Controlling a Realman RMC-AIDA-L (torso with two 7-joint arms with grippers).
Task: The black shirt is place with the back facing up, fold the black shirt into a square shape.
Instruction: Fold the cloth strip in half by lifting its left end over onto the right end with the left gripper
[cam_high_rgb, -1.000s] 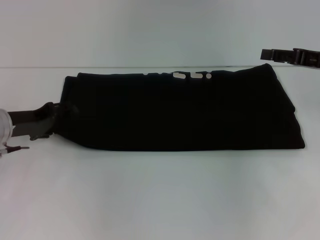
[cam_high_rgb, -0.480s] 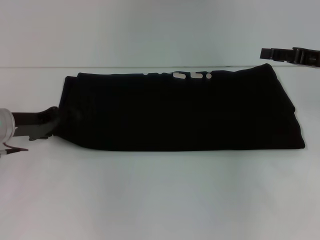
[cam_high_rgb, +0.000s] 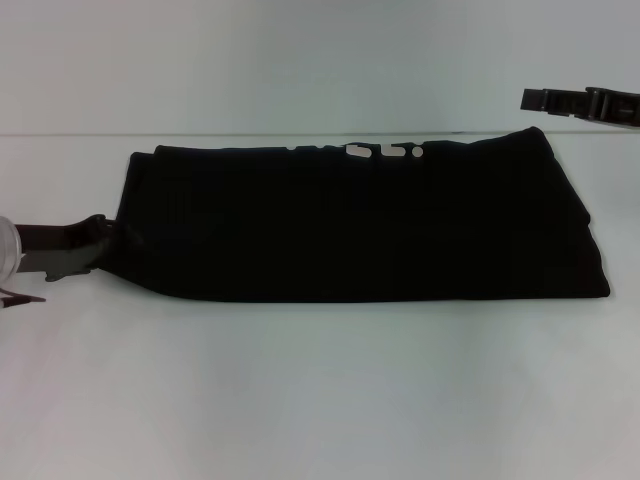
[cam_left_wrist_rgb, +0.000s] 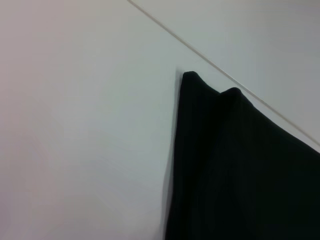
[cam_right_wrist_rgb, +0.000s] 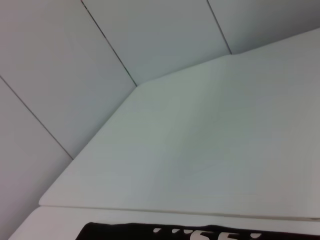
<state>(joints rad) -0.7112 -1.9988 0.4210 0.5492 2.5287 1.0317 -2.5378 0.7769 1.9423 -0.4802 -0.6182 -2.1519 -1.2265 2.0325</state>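
In the head view the black shirt (cam_high_rgb: 365, 220) lay flat on the white table (cam_high_rgb: 320, 400) as a long band, already folded lengthwise, with bits of white lettering (cam_high_rgb: 385, 151) peeking at its far edge. The left gripper (cam_high_rgb: 108, 235) sat low at the shirt's left end, touching the short edge; compared with a second earlier it had slid a little to the left, which I judge to be the approach for grabbing that end and folding it across. Whether its claw was wide or pinched on the fabric I cannot tell. The right gripper (cam_high_rgb: 545, 99) hung above the far right corner, apart from the shirt and unmoved, its claw state equally unclear. The near half of the table offered open room. In the left wrist view the shirt's corner (cam_left_wrist_rgb: 210, 90) showed two small peaks against bare table, so the layers did not quite align. In the right wrist view only the shirt's far edge with the lettering (cam_right_wrist_rgb: 200, 232) showed, with plain table beyond
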